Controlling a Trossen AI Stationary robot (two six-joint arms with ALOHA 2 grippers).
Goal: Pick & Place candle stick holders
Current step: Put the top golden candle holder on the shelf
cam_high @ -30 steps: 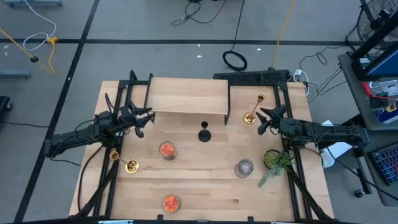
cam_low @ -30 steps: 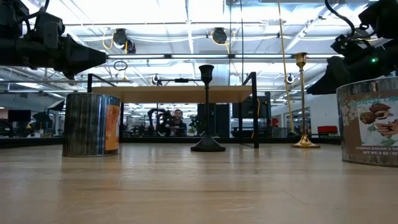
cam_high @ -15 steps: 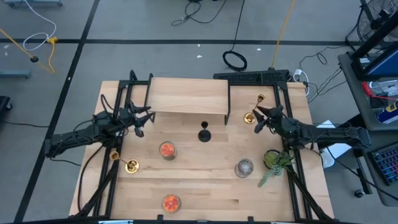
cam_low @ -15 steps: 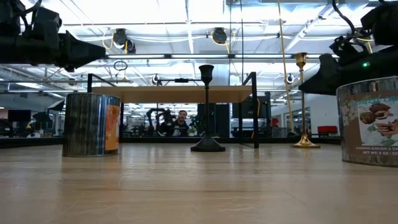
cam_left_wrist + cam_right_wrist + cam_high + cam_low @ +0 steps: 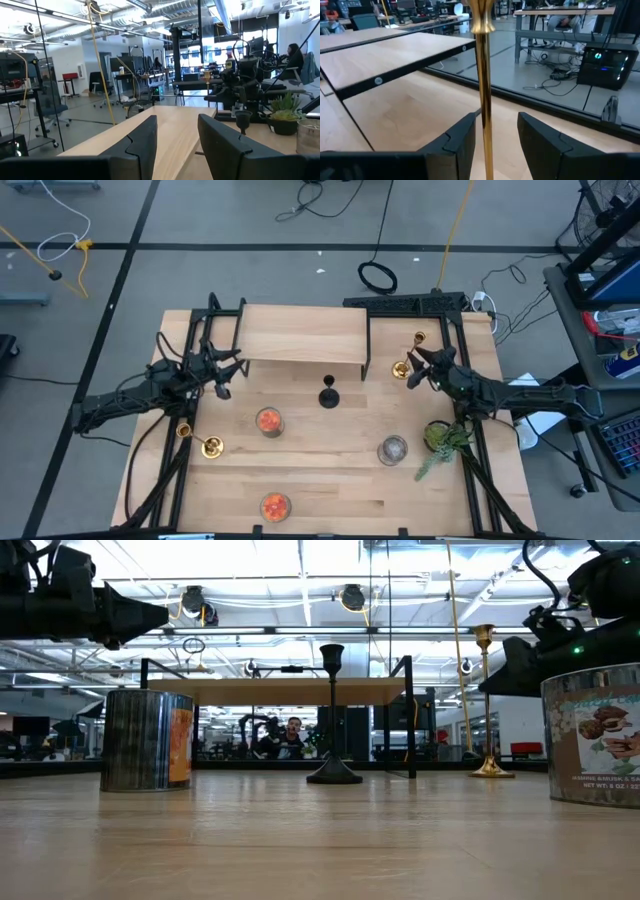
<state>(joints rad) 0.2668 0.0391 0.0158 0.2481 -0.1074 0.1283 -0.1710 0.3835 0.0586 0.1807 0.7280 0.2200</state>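
Brass holder (image 5: 482, 90) base cut off | right tool (image 5: 492, 145) open astride stem | left tool (image 5: 177, 145) open

The dark right arm is reaching in from the bench's right edge, its two-fingered right pincer (image 5: 414, 367) spread, the dark fingers (image 5: 457, 140) parted with a gap between them; the dark left arm is hanging over the left side, its left pincer (image 5: 228, 373) likewise spread, fingers (image 5: 142, 140) apart.
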